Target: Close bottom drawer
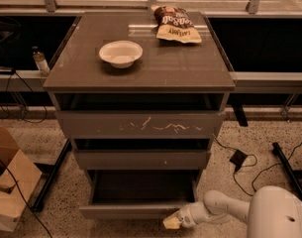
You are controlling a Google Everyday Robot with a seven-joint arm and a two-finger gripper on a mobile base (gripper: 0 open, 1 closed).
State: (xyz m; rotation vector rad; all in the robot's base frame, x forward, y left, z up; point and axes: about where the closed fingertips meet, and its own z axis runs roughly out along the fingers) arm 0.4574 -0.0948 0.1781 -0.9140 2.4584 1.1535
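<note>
The bottom drawer (pixel 130 210) stands pulled out at the foot of the cabinet, its plain flat front toward me and its dark tray interior (pixel 140 185) showing. My gripper (pixel 172 222) is at the end of the white arm at the lower right. It sits at the right end of the drawer's front, touching or very near it. Above are the middle front with a tiny pale speck (pixel 140 158) and the taller scratched front (pixel 140 125).
A white bowl (pixel 121 53) and a snack bag (pixel 176 25) lie on the cabinet top. A cardboard box (pixel 9 182) stands on the floor at the left. Cables and a power adapter (pixel 238 158) lie on the floor at the right. A small bottle (pixel 40 60) is on the left ledge.
</note>
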